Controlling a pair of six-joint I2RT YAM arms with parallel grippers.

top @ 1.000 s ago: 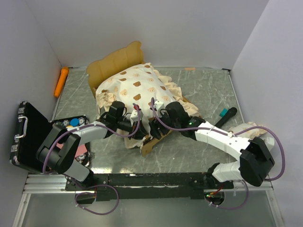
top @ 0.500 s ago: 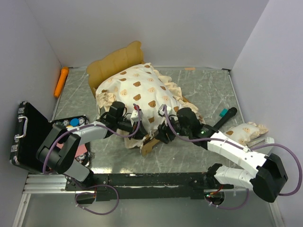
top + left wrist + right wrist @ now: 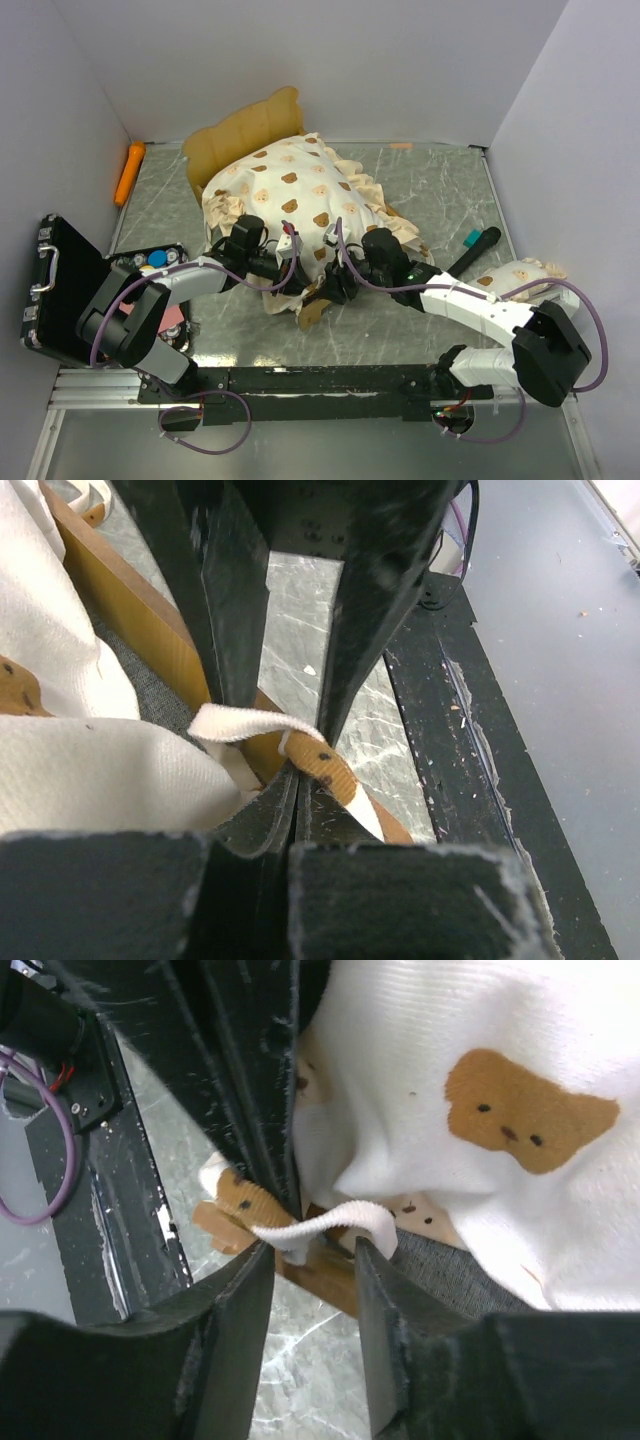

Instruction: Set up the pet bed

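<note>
Pet bed (image 3: 215,150) sits toward the back left of the grey marbled counter (image 3: 440,190), with its wavy light-wood headboard (image 3: 260,120) near the wall. The puffy cream bear-print mattress (image 3: 290,190) is heaped on it, frilly edge spilling over the near corner. Left hand (image 3: 297,815) is pinched tight on a strip of that frill. Right hand (image 3: 310,1280) has its padded fingers partway apart, straddling a loop of it.

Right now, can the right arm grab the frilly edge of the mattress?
Probably yes. The right fingers sit open either side of the frill at the bed's corner, nothing between. The left fingers pinch the same frill close by, so it's tight.
</note>
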